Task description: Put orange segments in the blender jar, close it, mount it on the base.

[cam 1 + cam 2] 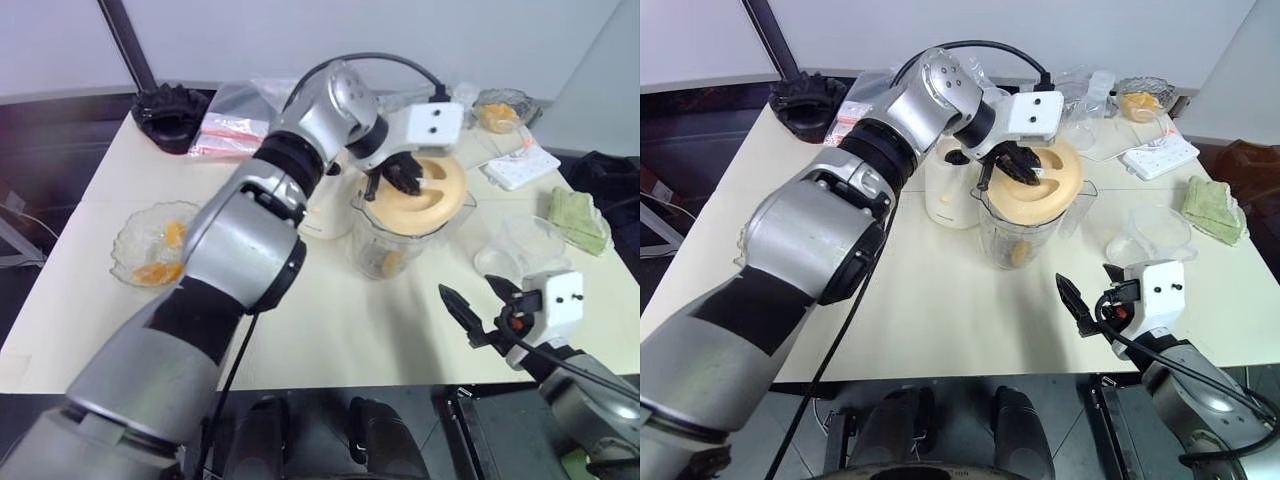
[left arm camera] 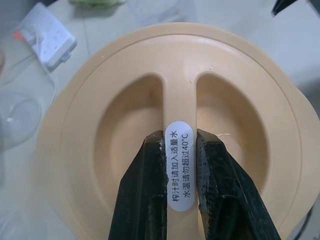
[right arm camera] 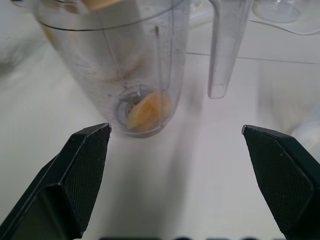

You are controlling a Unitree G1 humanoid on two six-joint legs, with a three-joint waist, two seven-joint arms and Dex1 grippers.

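The table (image 1: 330,330) stretched pale and cluttered, and the action sat at its middle: this was the closing step. The jar (image 1: 1025,235) stood upright on the table, just beside the base (image 1: 952,195), which waited cream-white on the jar's left with nothing mounted on it. At least one segment (image 3: 147,111) lay down at the jar's bottom by the blades, so loading looked done, though a few orange pieces remained in the crinkled bowl (image 1: 150,245) off at the table's left edge.

The lid (image 1: 432,190) sat tilted over the jar's mouth, not visibly seated all round. The left gripper (image 2: 179,175) was clamped on the lid's centre ridge, black fingers (image 2: 145,190) pressed against both sides of the labelled grip. The right gripper (image 1: 482,300) hung low on the near right of the table, jaws spread wide and holding nothing, aimed toward the jar and its handle (image 3: 225,50).

Judging from this, the next move called for levelling the lid and pressing or twisting it home; the free right gripper seemed well placed to steady the jar while that happened. Only then would lifting the jar across onto the base make sense.
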